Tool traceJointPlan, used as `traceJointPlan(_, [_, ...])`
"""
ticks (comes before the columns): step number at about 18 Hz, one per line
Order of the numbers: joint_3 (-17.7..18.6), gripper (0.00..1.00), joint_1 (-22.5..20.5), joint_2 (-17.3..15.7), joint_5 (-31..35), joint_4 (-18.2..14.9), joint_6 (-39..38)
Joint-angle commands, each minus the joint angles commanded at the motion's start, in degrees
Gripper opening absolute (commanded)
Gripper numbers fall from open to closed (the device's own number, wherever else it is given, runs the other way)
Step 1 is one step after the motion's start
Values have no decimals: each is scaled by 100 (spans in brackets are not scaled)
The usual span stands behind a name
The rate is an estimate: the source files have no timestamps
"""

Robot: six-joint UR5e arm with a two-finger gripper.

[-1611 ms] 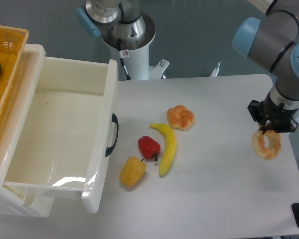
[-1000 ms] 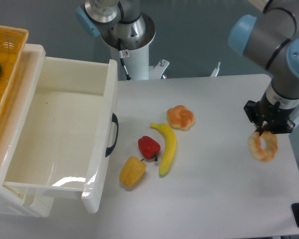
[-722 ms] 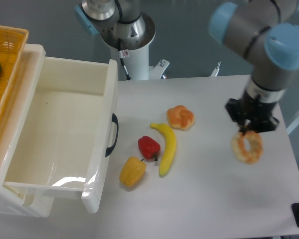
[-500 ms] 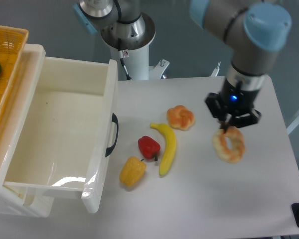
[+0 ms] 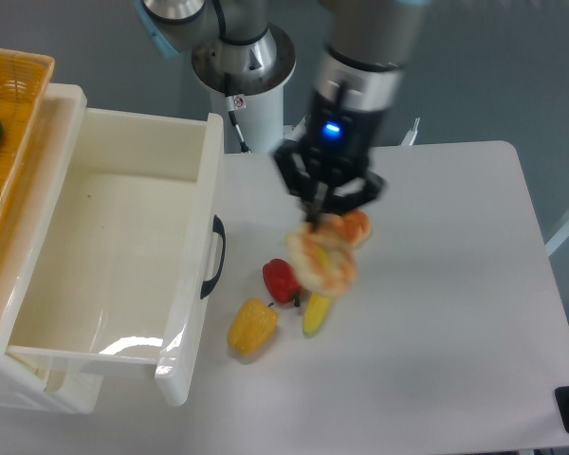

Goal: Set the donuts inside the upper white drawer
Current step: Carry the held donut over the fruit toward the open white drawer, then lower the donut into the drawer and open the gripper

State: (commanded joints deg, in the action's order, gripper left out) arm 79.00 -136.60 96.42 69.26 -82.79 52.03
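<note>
My gripper is shut on the ring donut, which hangs below it in the air over the banana and the middle of the table. The knotted bun donut lies on the table just behind, mostly hidden by the gripper and the ring. The upper white drawer stands pulled open at the left, its inside bare, with the curved black handle on its front panel. The gripper is to the right of the drawer front.
A red pepper, a yellow pepper and a banana, partly hidden by the ring, lie between the drawer and the gripper. A woven yellow basket with a green item sits at the far left. The robot base stands behind.
The gripper has carried the ring donut from the right edge of the table leftward to above the banana and the bun. Nothing else has moved.
</note>
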Motion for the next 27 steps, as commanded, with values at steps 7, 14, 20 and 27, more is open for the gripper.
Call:
traceJointPlan(7, [361, 0, 696, -194, 9, 0, -27])
traceJointPlan(14, [441, 34, 960, -168, 9, 18, -18])
traceJointPlan(20, [441, 100, 968, -203, 53, -17, -26])
traceJointPlan(27, [406, 100, 925, -256, 369, -343, -35])
